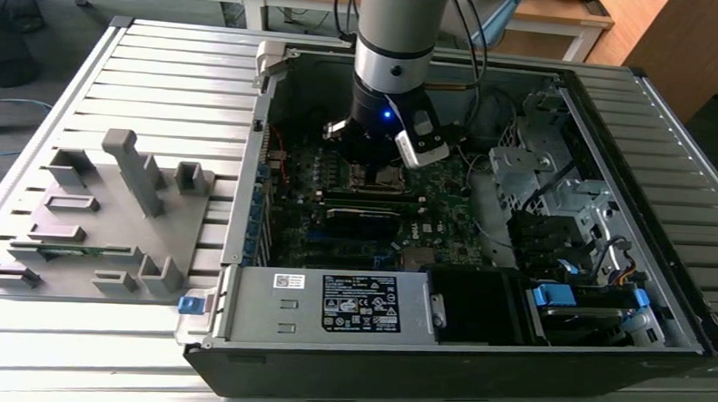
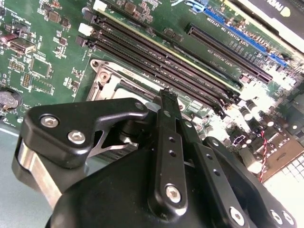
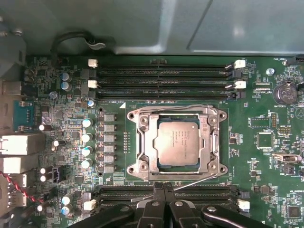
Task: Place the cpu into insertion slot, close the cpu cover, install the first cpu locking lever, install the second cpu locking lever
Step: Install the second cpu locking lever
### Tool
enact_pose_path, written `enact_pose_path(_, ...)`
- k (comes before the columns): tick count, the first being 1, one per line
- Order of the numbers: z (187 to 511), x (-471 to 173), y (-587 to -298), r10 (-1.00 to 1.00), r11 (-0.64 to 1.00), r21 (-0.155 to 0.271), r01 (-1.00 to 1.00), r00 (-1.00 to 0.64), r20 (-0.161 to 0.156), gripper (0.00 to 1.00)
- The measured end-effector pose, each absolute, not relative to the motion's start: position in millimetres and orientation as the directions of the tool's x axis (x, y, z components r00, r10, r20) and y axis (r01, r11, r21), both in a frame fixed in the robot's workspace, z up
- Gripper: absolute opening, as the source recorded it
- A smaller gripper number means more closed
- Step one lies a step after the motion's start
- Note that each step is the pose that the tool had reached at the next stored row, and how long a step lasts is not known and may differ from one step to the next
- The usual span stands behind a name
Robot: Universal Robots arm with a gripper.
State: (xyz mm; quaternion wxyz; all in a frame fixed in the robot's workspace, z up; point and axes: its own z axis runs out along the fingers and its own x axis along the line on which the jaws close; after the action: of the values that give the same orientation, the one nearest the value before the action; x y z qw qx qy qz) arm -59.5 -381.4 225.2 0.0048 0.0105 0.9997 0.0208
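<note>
Closest to the lens in both wrist views is the tool [image 3: 164, 186], its two black fingers [image 2: 167, 109] pressed together with nothing visible between them. The tips hang just above the motherboard [image 3: 266, 190], at the edge of the socket nearest the arm. Closed to one narrow point like this, the tool looks set to push or hook a thin part, not to carry anything.

Just past the tips, a thin wire lever [image 3: 199, 183] runs slanted across the nearer memory slots [image 3: 209, 194]. It does not lie along the socket's edge, so I judge it is not yet latched.

Beyond it, the cpu [image 3: 176, 142] lies flat in the insertion slot [image 3: 153, 142], dull grey top upward. The cpu cover [image 3: 145, 124] seems to lie down around it, the chip showing through the cut-out. On the far side a second wire lever [image 3: 175, 110] hugs the frame, apparently tucked home. Past that lie the farther memory slots [image 3: 161, 71] with their white clips.

In the exterior view the arm [image 1: 397, 39] stands upright at upper centre of the frame, reaching straight down into the open computer case [image 1: 653, 114]. The power supply [image 1: 361, 303] sits at the case's lower middle. A grey parts fixture [image 1: 104, 217] rests on the slatted counter [image 1: 159, 56] at the exterior view's left, well apart from the work.
</note>
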Motion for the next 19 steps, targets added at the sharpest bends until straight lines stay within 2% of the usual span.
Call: enact_pose_path(19,221.5,-59.6,-381.4,0.021,0.999,0.042,0.021,-1.000,-0.009,0.11)
